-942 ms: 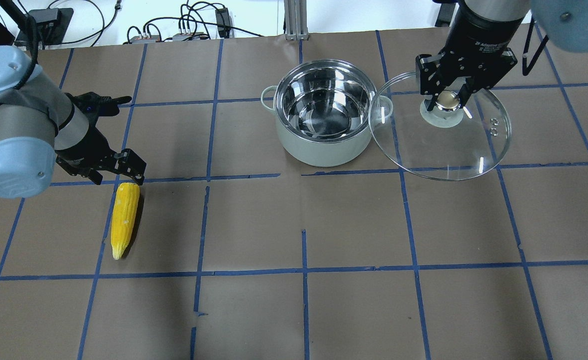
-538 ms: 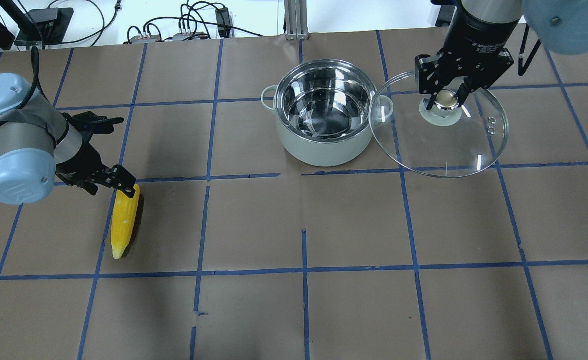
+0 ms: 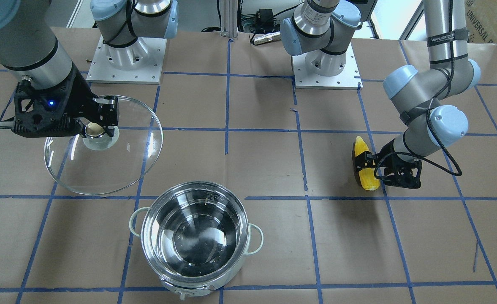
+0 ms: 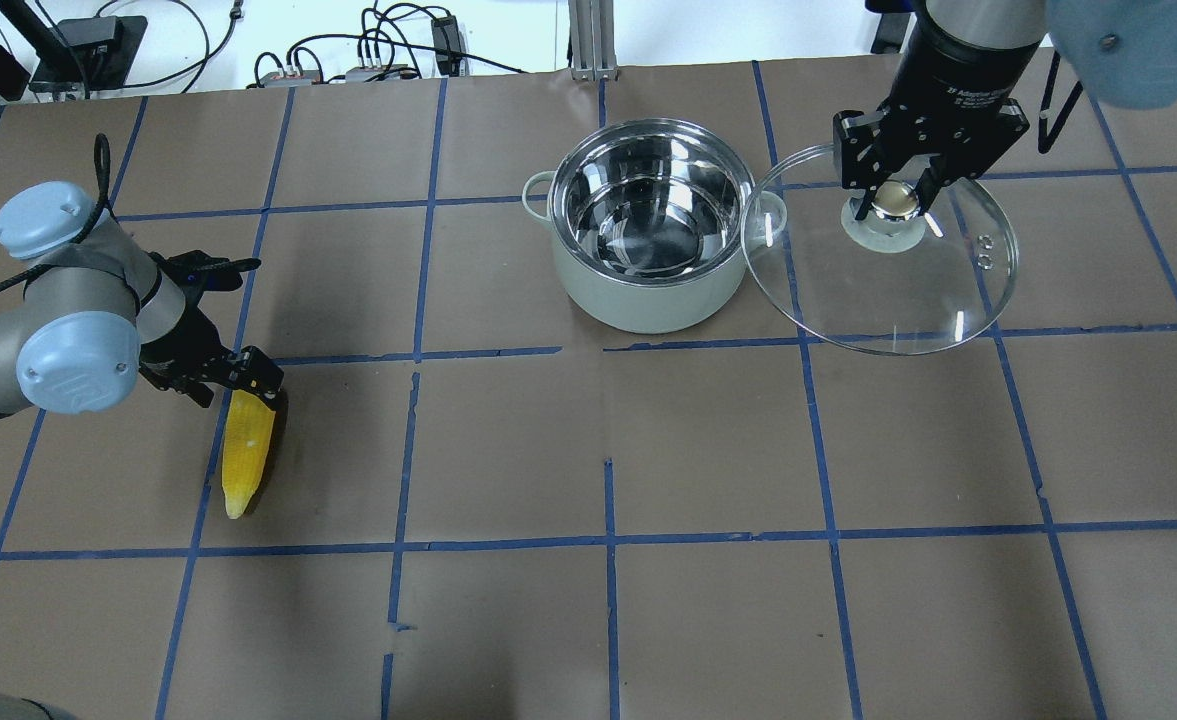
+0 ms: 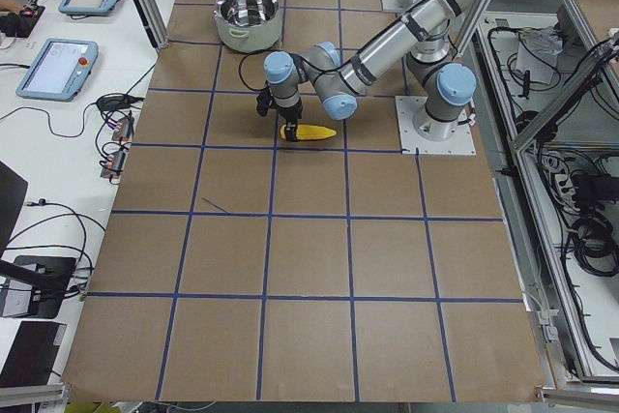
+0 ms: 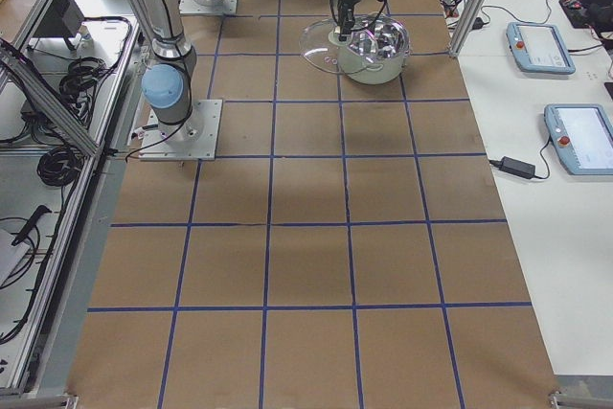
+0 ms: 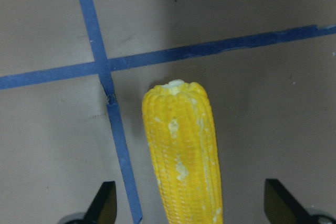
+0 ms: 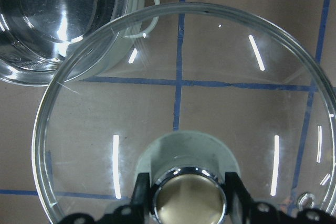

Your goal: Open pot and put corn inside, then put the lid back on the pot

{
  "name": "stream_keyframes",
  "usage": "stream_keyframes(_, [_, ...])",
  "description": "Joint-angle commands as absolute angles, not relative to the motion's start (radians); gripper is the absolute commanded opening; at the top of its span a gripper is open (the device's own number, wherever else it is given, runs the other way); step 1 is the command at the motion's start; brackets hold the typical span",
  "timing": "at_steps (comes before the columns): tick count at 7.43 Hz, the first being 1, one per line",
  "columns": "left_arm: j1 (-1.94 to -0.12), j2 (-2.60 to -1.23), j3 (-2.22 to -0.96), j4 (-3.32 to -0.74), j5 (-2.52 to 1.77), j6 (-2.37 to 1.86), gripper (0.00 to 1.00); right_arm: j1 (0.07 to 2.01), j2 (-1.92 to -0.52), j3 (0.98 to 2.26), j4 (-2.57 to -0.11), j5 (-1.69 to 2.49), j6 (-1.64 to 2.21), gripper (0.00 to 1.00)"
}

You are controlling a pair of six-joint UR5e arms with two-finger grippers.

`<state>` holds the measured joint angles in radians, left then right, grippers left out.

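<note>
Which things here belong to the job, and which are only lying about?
Belong to the job:
round shiny steel pot with pale green loop handles
yellow corn cob, between the open fingers of the left gripper
domed clear glass lid, held by the right gripper

Lying about:
two grey-blue control tablets on the side bench
black power adapter
</note>
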<state>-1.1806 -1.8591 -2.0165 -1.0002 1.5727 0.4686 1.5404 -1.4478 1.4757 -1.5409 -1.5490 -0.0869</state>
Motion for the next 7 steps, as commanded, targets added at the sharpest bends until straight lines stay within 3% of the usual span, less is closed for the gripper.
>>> stream_keyframes(1, [-1.186, -1.87, -2.019, -0.999, 1.582, 0.419, 0.65, 1.54, -1.447, 1.476, -1.545, -1.548, -0.087, 0.27])
stream_keyframes(2, [-1.184, -1.879, -2.014, -0.996, 1.583, 0.417, 0.24, 1.54, -1.447, 1.477, -1.546, -1.549, -0.087, 0.27])
stream_keyframes(3, [-1.186, -1.881, -2.011, -0.997, 1.586, 0.414, 0.11, 1.54, -1.447, 1.477, -1.548, -1.548, -0.087, 0.27])
stream_keyframes(6, [-1.248, -1.832, -1.944, -1.029, 1.586, 0.388, 0.1, 1.536, -1.447, 1.477, -1.552, -1.551, -0.089, 0.27])
stream_keyframes(7, [-1.299, -1.827, -1.871, -1.113, 1.585, 0.338, 0.1, 1.528, -1.447, 1.477, -1.552, -1.551, -0.089, 0.27])
